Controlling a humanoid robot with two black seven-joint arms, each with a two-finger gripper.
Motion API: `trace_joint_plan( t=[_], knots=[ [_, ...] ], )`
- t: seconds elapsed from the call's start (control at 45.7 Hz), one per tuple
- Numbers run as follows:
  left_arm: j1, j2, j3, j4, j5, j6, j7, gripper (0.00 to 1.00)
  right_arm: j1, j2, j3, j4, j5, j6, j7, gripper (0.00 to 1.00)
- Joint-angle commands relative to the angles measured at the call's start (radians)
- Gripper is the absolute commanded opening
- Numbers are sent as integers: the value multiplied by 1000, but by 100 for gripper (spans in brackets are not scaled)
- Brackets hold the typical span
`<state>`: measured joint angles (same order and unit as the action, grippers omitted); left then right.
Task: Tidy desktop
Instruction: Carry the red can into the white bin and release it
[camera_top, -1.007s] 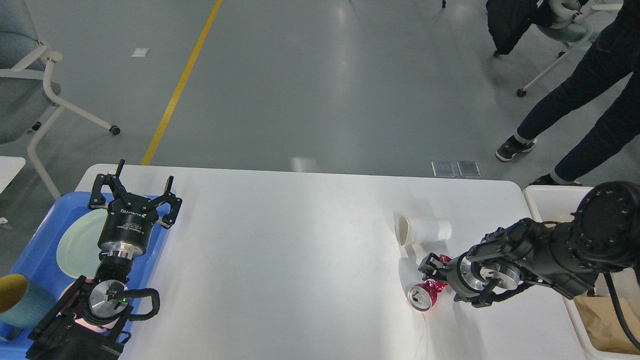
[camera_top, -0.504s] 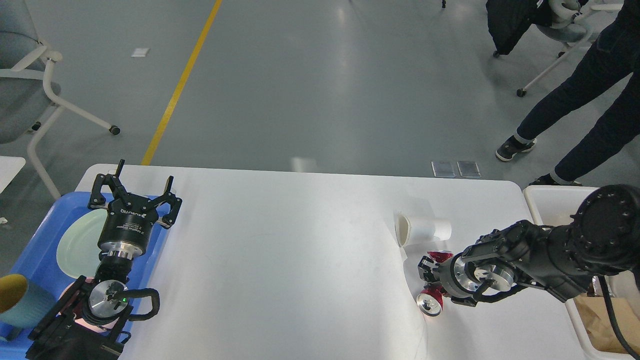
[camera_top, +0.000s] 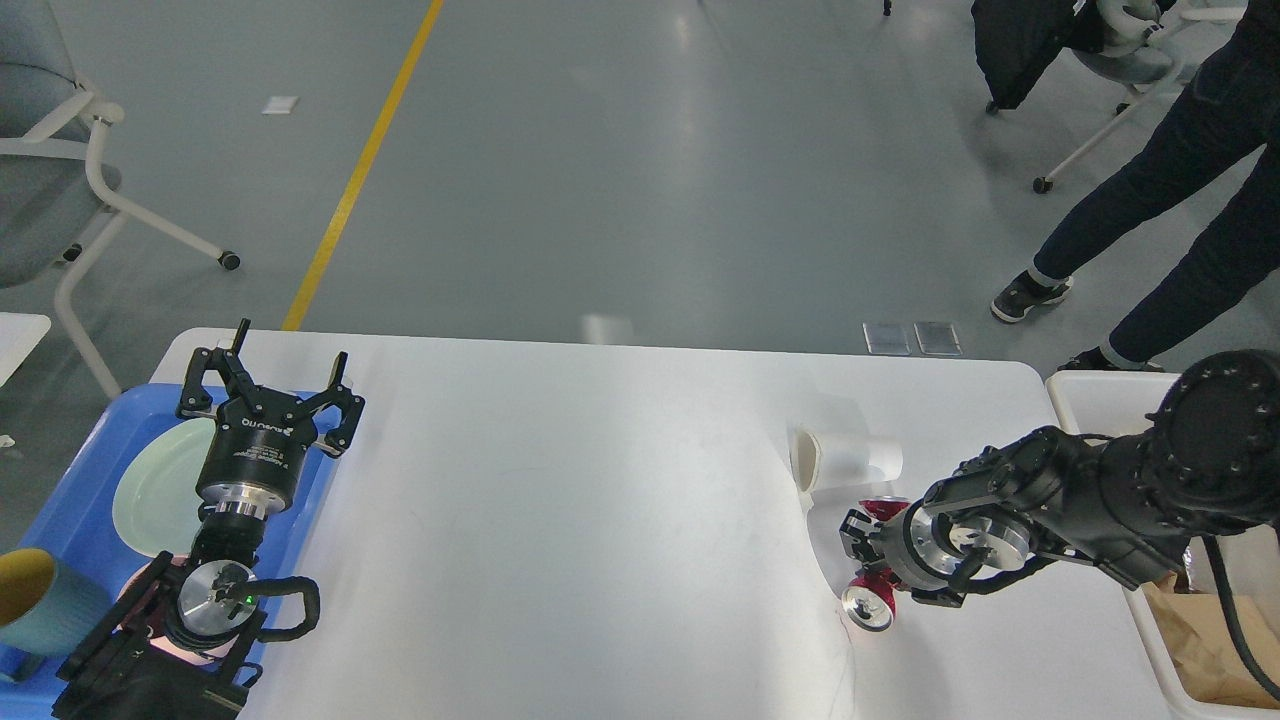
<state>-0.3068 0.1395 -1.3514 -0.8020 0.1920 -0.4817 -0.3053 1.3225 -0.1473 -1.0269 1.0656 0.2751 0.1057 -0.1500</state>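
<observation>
The white counter (camera_top: 600, 520) fills the lower view. My left gripper (camera_top: 268, 385), fingers apart, hovers over the blue tray (camera_top: 70, 500). My right gripper (camera_top: 868, 560) is clamped on a crushed red can (camera_top: 868, 605) beside a tipped paper cup (camera_top: 845, 460). I'd lift cleanly toward the bin (camera_top: 1100, 400), clear of the cup.

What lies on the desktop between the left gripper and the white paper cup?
Nothing: in the head view, the desktop is bare from the left gripper to the white paper cup.

desktop (camera_top: 600, 520): smooth, slightly glossy white | can (camera_top: 870, 600): shiny red metal, silver end | cup (camera_top: 845, 458): matt white paper, at 12 o'clock of can | tray (camera_top: 70, 510): blue plastic
</observation>
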Motion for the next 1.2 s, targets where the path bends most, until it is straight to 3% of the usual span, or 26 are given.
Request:
trace_joint_plan(
  t=[0.0,0.131,0.328,0.416,0.547,0.722,0.832,0.919,1.073,1.182],
  knots=[
    [0,2,0,0,0,0,0,96,108,-29,-35,134,-125,11,-39,0],
    [0,0,0,0,0,0,0,96,343,-64,-131,330,-151,75,-30,0],
    [0,2,0,1,0,0,0,96,717,-64,-288,545,-177,273,0,0],
    [0,2,0,1,0,0,0,96,856,-84,-320,593,-240,382,33,0],
    [0,2,0,0,0,0,0,96,957,-135,-335,610,-290,479,40,0],
    [0,2,0,0,0,0,0,96,946,-133,-374,600,-297,445,41,0],
    [2,2,0,0,0,0,0,96,917,-165,-436,594,-293,327,41,0],
    [3,0,0,0,0,0,0,96,842,-285,-481,535,-301,240,41,0],
    [3,0,0,0,0,0,0,96,580,-478,-473,237,-359,212,40,0],
    [3,2,0,0,0,0,0,96,319,-581,-360,-25,-372,192,40,0]
  ],
)
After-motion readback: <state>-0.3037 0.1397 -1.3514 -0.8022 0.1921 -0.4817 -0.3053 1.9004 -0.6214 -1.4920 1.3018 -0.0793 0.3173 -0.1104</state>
